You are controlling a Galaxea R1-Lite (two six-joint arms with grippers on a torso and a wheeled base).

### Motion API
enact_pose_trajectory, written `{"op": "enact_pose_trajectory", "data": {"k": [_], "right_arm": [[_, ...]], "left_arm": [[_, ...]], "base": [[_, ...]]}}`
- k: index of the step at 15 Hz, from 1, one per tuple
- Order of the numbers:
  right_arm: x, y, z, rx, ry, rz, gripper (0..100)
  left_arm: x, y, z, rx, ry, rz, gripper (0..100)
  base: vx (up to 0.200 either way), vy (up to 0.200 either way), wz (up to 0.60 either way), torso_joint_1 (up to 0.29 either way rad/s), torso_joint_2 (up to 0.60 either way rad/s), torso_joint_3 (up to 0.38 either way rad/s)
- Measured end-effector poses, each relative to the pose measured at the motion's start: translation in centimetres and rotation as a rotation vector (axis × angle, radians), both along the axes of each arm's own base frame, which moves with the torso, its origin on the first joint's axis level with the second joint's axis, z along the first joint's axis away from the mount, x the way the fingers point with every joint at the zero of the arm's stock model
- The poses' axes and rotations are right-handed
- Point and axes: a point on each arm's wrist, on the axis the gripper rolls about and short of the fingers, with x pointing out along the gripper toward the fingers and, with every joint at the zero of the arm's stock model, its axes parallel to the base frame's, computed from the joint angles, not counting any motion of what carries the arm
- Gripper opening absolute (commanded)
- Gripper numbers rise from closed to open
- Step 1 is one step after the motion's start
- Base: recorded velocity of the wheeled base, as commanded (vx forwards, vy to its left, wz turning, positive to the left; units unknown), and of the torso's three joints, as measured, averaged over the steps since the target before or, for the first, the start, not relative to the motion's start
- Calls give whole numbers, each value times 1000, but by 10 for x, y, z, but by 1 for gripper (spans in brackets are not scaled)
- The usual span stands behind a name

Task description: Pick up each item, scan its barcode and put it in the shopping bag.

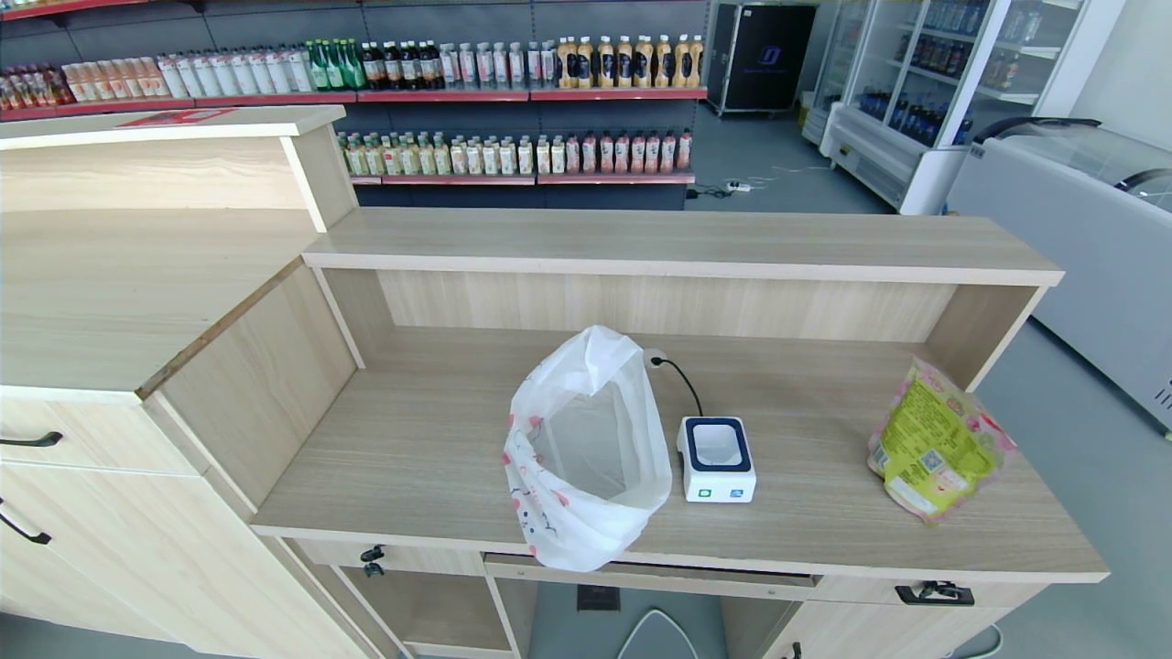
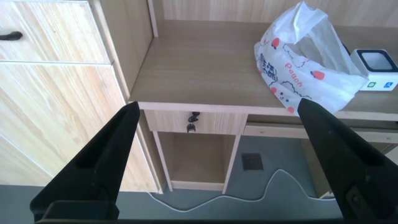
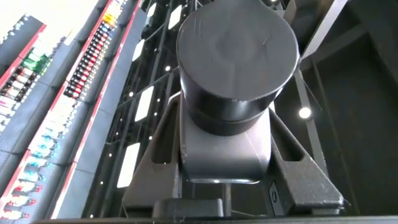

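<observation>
A white plastic shopping bag [image 1: 586, 458] with red print stands open on the wooden counter [image 1: 430, 439], near its front edge. A white barcode scanner [image 1: 717, 458] with a dark-framed window sits just right of the bag, its cable running back. A green and yellow snack packet [image 1: 938, 439] lies at the counter's right end. My left gripper [image 2: 217, 162] hangs open and empty above and in front of the counter's left front edge, with the bag [image 2: 305, 62] and scanner [image 2: 376, 65] beyond it. The right wrist camera faces up at ceiling lights, with a dark round item held in the gripper close before it.
A raised ledge [image 1: 678, 243] runs along the back of the counter, and a taller cabinet [image 1: 137, 275] stands at its left. Drawers [image 2: 196, 121] sit under the counter top. Drink shelves [image 1: 513, 91] and fridges [image 1: 952, 82] stand behind.
</observation>
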Motion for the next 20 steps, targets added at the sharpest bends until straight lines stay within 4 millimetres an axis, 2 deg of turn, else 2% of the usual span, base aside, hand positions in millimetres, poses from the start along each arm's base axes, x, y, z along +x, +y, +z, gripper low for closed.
{"op": "enact_pose_trajectory", "data": {"k": [3, 4, 6, 8, 11, 13, 15, 17, 20], "right_arm": [[3, 0, 0, 34, 70, -74, 0], [6, 1, 0, 70, 159, -117, 0], [13, 0, -1, 212, 455, -195, 0], [23, -5, -4, 494, 746, -413, 0], [35, -20, -5, 1095, 935, -752, 0], [43, -27, -8, 1451, 998, -809, 0], [57, -30, -13, 1747, 1097, -755, 0], [76, -30, -21, 1925, 1180, -733, 0], [99, -30, -36, 1996, 1275, -822, 0]], "left_arm": [[0, 0, 0, 0, 0, 0, 100], [0, 0, 0, 0, 0, 0, 100], [0, 0, 0, 0, 0, 0, 100], [0, 0, 0, 0, 0, 1, 100], [0, 0, 0, 0, 0, 0, 100], [0, 0, 0, 0, 0, 0, 100], [0, 0, 0, 0, 0, 0, 100], [0, 0, 0, 0, 0, 0, 100], [0, 0, 0, 0, 0, 0, 100]], "base": [[0, 0, 0, 0, 0, 0], [0, 0, 0, 0, 0, 0], [0, 0, 0, 0, 0, 0], [0, 0, 0, 0, 0, 0], [0, 0, 0, 0, 0, 0], [0, 0, 0, 0, 0, 0], [0, 0, 0, 0, 0, 0], [0, 0, 0, 0, 0, 0], [0, 0, 400, 2, 2, 2]]}}
